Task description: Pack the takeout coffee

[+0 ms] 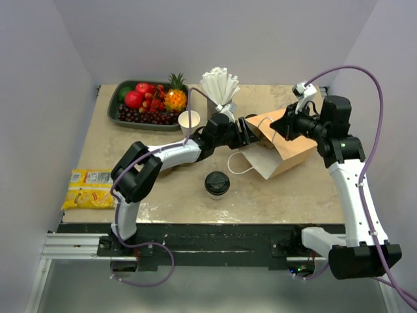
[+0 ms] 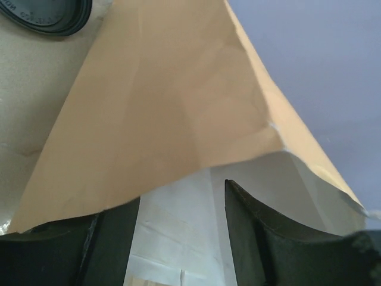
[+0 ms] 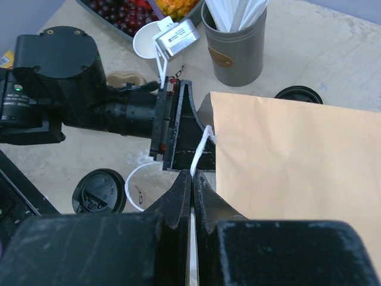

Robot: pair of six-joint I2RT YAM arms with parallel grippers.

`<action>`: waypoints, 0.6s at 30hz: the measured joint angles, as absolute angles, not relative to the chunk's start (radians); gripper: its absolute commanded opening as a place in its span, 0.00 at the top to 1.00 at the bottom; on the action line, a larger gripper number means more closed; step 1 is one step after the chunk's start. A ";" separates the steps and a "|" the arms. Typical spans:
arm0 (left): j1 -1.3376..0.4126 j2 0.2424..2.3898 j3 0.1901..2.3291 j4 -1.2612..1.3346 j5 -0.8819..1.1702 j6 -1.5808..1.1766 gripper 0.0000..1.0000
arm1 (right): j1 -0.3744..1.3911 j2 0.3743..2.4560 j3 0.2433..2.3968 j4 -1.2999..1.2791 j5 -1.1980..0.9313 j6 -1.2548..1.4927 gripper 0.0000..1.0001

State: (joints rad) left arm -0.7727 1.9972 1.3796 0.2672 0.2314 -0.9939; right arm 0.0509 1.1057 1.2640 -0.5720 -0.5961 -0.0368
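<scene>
The takeout coffee [image 1: 217, 183], a white cup with a black lid, stands upright mid-table in front of the bag; its lid also shows in the right wrist view [image 3: 98, 192]. A brown paper bag [image 1: 290, 147] lies on its side, mouth to the left. My right gripper [image 3: 191, 176] is shut on the bag's white handle [image 3: 202, 146] at the upper edge of the mouth. My left gripper [image 2: 181, 202] is open, its fingers [image 2: 256, 238] spread inside the bag's mouth against the white lining. Neither gripper touches the coffee.
A grey cup of white straws [image 1: 221, 88] stands behind the bag, an open white cup [image 1: 189, 120] beside the left arm. A second black lid [image 3: 299, 93] sits past the bag. Fruit tray [image 1: 146, 101] back left, yellow packet [image 1: 90, 188] at the left edge.
</scene>
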 measured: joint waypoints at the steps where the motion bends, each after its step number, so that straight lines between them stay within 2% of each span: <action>1: -0.773 2.009 1.385 0.267 0.226 -1.004 0.39 | 0.051 1.106 1.264 -0.572 -0.598 -0.037 1.00; 9: -0.773 2.107 1.461 0.236 0.160 -1.084 0.50 | 0.051 1.104 1.264 -0.580 -0.621 -0.035 1.00; 18: -0.773 2.174 1.528 0.262 0.156 -1.125 0.59 | 0.050 1.105 1.262 -0.589 -0.653 -0.026 1.00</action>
State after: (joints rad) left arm -0.7727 2.1742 1.5280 0.2623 0.1562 -1.1252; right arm 0.0498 1.1049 1.2621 -0.5888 -0.6533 -0.0261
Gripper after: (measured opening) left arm 0.433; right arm 0.014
